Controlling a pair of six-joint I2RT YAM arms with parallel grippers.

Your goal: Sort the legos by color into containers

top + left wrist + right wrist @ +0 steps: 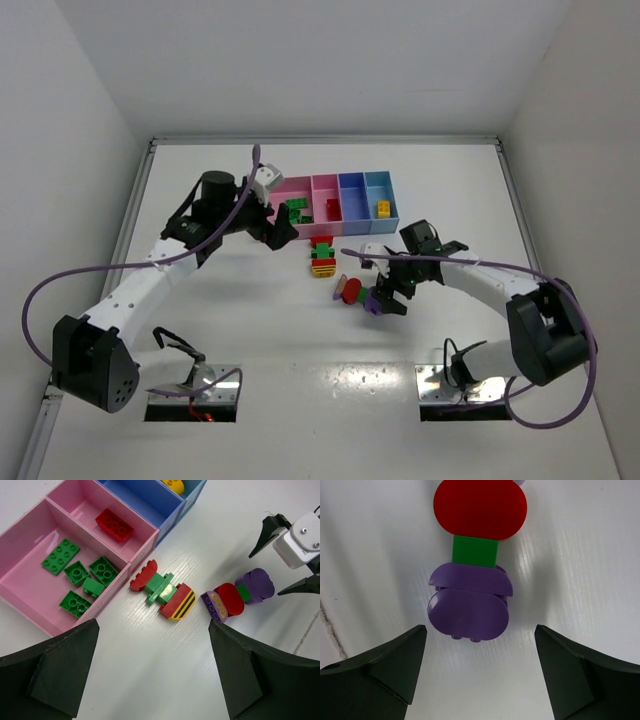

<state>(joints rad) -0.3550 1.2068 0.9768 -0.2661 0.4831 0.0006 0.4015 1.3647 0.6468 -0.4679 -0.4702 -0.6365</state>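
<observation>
The containers stand in a row at the back: a wide pink bin (298,188) holding several green legos (82,575), a narrow pink bin (325,190) with a red brick (114,525), a purple-blue bin (351,200) and a light blue bin (380,188) with a yellow brick (383,208). On the table lie a red, green and yellow-striped clump (162,596) and a purple, red and green clump (470,600). My left gripper (154,625) hovers open by the pink bins, short of the striped clump. My right gripper (480,630) is open, its fingers either side of the purple end, not touching it.
White walls close the table on the left, back and right, and a raised rail (325,141) runs along the far edge. Purple cables loop from both arms over the near table. The right gripper (274,562) shows beside the purple clump in the left wrist view.
</observation>
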